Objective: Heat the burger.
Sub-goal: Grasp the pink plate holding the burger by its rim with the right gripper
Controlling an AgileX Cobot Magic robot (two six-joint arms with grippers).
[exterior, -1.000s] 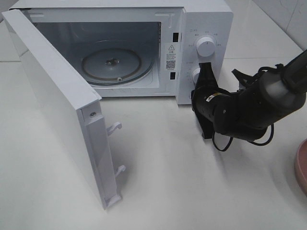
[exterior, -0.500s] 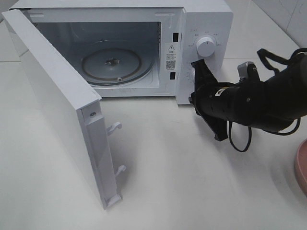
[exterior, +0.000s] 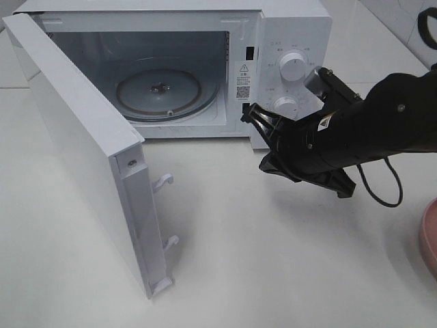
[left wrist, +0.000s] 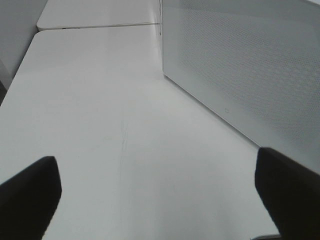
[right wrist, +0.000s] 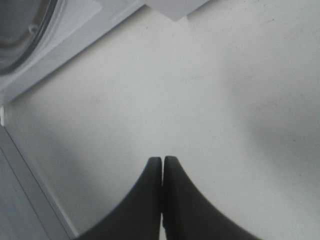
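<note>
From above, the right claw (exterior: pixel 254 116) hangs before the open microwave (exterior: pixel 293 27), burger out of sight; the left wrist view shows the left claw (left wrist: pixel 155 172) spread over the table (left wrist: pixel 100 100); the right wrist view shows the right claw (right wrist: pixel 162 161) pressed together, empty.

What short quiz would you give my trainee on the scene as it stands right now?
1. True or false: the microwave door stands open.
2. Multiple choice: what lies on the glass turntable? A) the burger B) a bowl C) nothing
3. Fill in: the jaws of the right gripper are ____.

Key: 1 true. 2 C. 3 shut.
</note>
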